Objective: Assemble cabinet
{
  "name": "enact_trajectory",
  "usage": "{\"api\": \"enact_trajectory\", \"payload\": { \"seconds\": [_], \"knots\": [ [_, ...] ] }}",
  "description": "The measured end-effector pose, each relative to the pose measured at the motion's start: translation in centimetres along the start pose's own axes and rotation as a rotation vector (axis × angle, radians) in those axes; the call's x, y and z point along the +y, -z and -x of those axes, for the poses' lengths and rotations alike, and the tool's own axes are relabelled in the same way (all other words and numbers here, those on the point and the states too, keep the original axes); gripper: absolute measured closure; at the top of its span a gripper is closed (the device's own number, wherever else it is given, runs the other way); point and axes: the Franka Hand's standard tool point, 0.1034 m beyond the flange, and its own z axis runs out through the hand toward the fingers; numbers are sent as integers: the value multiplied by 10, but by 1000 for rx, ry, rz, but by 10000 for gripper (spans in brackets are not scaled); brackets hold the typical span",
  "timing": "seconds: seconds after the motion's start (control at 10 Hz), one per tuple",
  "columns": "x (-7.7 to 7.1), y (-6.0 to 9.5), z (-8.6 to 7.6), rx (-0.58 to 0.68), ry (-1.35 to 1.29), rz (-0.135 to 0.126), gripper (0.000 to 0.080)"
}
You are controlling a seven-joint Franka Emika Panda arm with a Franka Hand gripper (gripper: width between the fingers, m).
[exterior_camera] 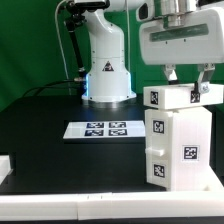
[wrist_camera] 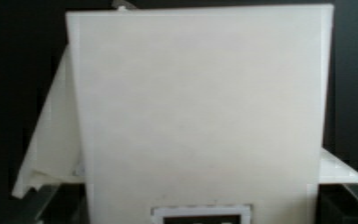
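Note:
The cabinet (exterior_camera: 180, 148) is a tall white box with black-and-white tags, standing upright on the black table at the exterior view's right. A smaller white tagged block (exterior_camera: 178, 97) sits across its top. My gripper (exterior_camera: 187, 80) hangs straight over that block, with its fingers (exterior_camera: 170, 73) closed on the block's sides. In the wrist view the smaller block's white top face (wrist_camera: 194, 110) fills the picture, with a tag (wrist_camera: 202, 212) at its near end. A thinner white panel (wrist_camera: 51, 130) slants away beside it. The fingers show at the bottom corners there.
The marker board (exterior_camera: 100, 128) lies flat on the table in front of the arm's white base (exterior_camera: 106, 75). A white rail (exterior_camera: 60, 206) borders the table's front edge. A small white piece (exterior_camera: 4, 166) lies at the exterior view's left edge.

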Motion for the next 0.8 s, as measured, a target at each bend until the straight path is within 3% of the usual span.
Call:
{"api": "enact_trajectory", "payload": {
  "seconds": [0.4,0.6,0.8],
  "knots": [
    [0,-1,0,-38,-186,-4,242],
    [-1,1,3,-44,-155,-9,42],
    [-5,14,3,-47,-111,-34,13]
  ]
}}
